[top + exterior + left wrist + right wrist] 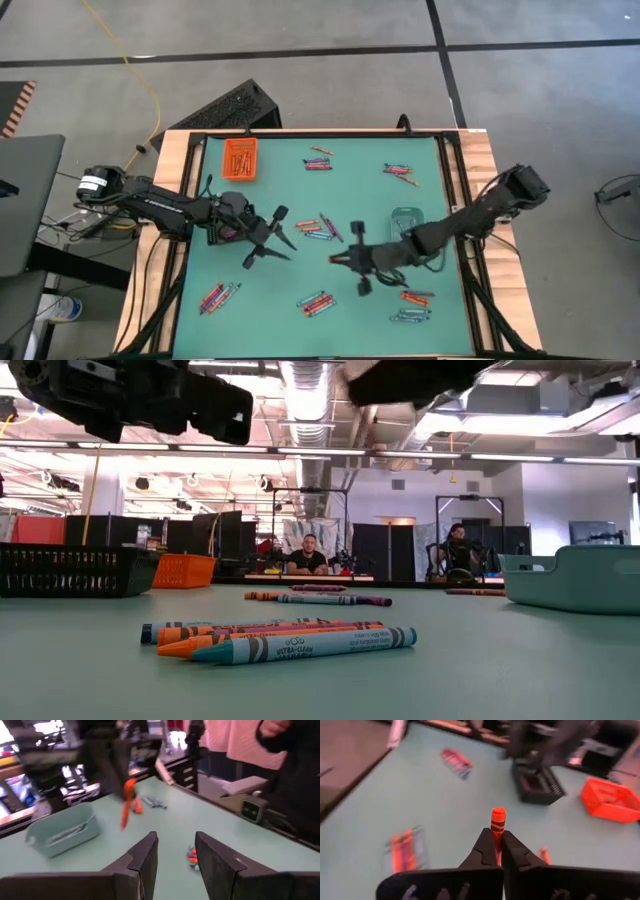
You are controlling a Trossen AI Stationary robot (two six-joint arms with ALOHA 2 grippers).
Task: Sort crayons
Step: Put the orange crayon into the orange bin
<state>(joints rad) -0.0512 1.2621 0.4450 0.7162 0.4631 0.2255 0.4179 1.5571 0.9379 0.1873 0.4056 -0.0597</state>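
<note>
Orange plastic mesh marks my goal at the far left: the small orange tray sits near the table's back left corner with orange crayons already lying in it, and a black slotted tray stands close by it. Moving right, my left gripper hangs over the mat with its flat dark fingers spread and nothing between them, waiting. Around the middle, loose crayons lie in small mixed clusters, thin paper-wrapped sticks with blunt waxy tips, on the smooth matte teal mat. Further right, my right gripper is pinched tight on one orange crayon, lifted off the mat, with its banded end poking out past my fingertips. A crayon is slick and round, so I judge it best to keep the squeeze firm, carry it level across to the orange tray, come low over the rim and only then let go, so it does not roll or bounce out. Beyond my right arm stands a pale teal bin with rounded corners, and more crayons lie scattered near the front right edge.
</note>
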